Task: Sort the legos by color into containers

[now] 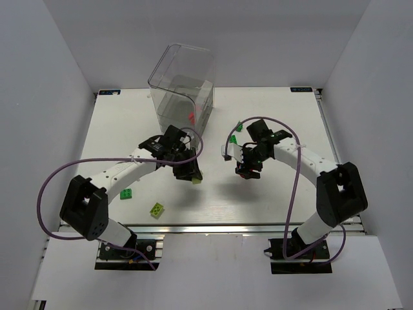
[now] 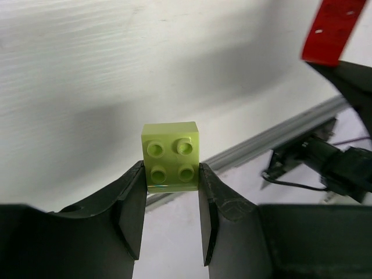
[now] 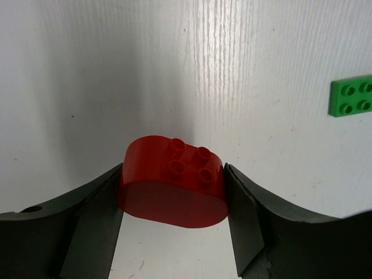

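My left gripper (image 2: 171,174) is shut on a yellow-green four-stud brick (image 2: 170,157), held above the table; it shows in the top view (image 1: 195,180) in front of the clear plastic box (image 1: 182,84). My right gripper (image 3: 172,189) is shut on a rounded red brick (image 3: 171,183) with four studs, above the table right of centre, seen from above (image 1: 244,173). A red brick (image 1: 191,117) lies inside the box. Loose on the table are a green brick (image 1: 127,194), a yellow-green brick (image 1: 157,209) and small green bricks (image 1: 235,137) near the right arm.
A green flat brick (image 3: 351,96) lies at the right edge of the right wrist view. The table's metal front rail (image 2: 273,136) and a black finger of the other arm's gripper, holding the red brick, show in the left wrist view. White walls enclose the table.
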Controlling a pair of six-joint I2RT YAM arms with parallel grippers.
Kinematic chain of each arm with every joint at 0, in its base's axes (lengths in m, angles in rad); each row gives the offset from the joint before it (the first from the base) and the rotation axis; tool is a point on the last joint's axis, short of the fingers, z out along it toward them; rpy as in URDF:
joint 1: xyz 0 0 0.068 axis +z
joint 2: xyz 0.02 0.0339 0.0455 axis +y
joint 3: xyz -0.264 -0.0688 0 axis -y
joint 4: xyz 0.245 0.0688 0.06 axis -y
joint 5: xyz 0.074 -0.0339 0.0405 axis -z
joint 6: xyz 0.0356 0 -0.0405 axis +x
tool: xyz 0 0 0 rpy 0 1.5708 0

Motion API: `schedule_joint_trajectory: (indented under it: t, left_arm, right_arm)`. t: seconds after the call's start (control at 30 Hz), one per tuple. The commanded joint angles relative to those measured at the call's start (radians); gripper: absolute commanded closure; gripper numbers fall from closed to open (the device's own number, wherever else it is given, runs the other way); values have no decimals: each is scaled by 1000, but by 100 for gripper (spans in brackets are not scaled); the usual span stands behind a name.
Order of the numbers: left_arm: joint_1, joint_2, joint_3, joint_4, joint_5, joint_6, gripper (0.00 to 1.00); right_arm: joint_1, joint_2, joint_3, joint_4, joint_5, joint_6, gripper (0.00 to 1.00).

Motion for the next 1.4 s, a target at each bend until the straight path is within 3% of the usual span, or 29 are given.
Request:
schedule_joint_trajectory:
  t: [0.0,0.4,0.6,0.77,0.97,1.03,1.37]
  left_arm:
    - [-4,-48,-25,29,-79,49,90]
    - [-4,65,-60,60,-319,60,71]
    - [-4,88,-102,95,-323,60,46]
    - [-4,106,-116,115,-322,58,32]
    - [-4,97,-97,95,-325,61,29]
    - [-4,74,-77,81,-323,61,28]
    - [-4,-200,-41,94,-273,76,17]
  right_arm:
    - [-9,47,8,-15,77,33,91]
    - [-22,217,100,-48,177,88,83]
    - [-23,254,106,-38,228,102,78]
    - [-25,260,98,-35,246,113,66]
    - [-23,270,94,-35,251,127,57]
    - [-25,268,97,-39,250,127,45]
    - [-37,244,120,-88,225,133,14]
